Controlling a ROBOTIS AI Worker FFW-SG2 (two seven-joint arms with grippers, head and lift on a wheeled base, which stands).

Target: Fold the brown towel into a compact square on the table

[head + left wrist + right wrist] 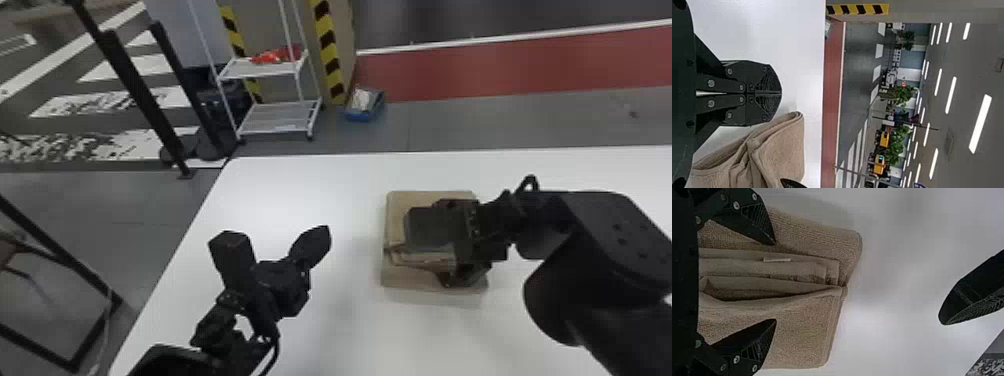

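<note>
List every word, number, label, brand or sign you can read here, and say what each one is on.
No text can be read.
White strip on the brown towel, perhaps a tag: too small to read.
Yellow-and-black striped post: stripes only, no letters made out.
Yellow objects in the background: any print is too small to read.
Blue panel at the left wrist view's edge: cut off and too small to read.

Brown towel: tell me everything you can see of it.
The brown towel looks like ribbed terry cloth, folded in layers into a roughly rectangular bundle, with stacked edges and a small pale tag along the middle. It lies on the white table. The open right gripper is over it; contact is unclear.
</note>
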